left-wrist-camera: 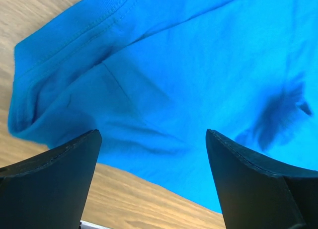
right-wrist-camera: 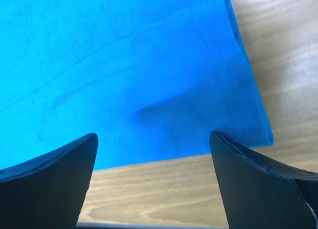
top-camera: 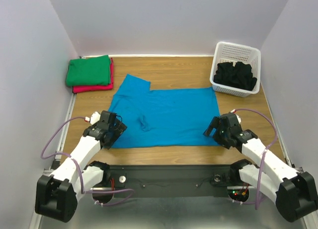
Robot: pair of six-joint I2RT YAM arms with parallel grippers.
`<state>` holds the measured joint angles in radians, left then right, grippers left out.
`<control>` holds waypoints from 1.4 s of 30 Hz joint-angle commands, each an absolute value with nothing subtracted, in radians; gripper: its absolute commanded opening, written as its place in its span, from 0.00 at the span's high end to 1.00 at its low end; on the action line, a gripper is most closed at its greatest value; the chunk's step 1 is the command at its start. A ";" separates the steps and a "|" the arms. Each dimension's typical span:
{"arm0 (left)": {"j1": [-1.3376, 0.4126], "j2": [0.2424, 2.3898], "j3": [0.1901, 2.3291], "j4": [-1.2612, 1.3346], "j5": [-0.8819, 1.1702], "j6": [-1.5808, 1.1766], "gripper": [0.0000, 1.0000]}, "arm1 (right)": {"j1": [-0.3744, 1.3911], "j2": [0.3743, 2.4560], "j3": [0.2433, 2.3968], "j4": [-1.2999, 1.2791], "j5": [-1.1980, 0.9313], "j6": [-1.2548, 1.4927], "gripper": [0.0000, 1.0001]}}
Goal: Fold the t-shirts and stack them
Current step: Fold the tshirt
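Observation:
A turquoise-blue t-shirt [top-camera: 164, 117] lies spread on the wooden table, one sleeve sticking out at its far left. My left gripper [top-camera: 117, 126] hovers open over its near left corner; in the left wrist view the blue t-shirt [left-wrist-camera: 189, 75] fills the space beyond the wide-apart fingers [left-wrist-camera: 54, 174]. Over the near right corner my right gripper [top-camera: 213, 128] is open too, with the t-shirt's hem [right-wrist-camera: 149, 90] just past its fingers [right-wrist-camera: 258, 184]. A folded green t-shirt [top-camera: 89, 70] rests on a folded red-pink t-shirt [top-camera: 94, 88] at the far left. Black t-shirts [top-camera: 235, 75] fill the basket.
A white lattice basket [top-camera: 239, 52] stands at the far right corner. Grey walls close in the table on the left, right and back. A metal rail [top-camera: 164, 179] carrying both arm bases runs along the near edge.

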<state>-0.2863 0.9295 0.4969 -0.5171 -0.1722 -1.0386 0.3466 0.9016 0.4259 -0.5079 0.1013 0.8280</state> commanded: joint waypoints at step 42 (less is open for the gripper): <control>-0.178 2.425 2.284 -0.574 -0.253 -0.508 0.15 | 0.356 1.667 1.267 -0.334 0.454 0.560 0.00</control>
<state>-0.1860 2.4283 2.2292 -0.5652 -0.2794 -0.5400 0.3485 1.6630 1.2407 -0.3882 0.4221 0.5716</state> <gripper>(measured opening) 0.850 0.998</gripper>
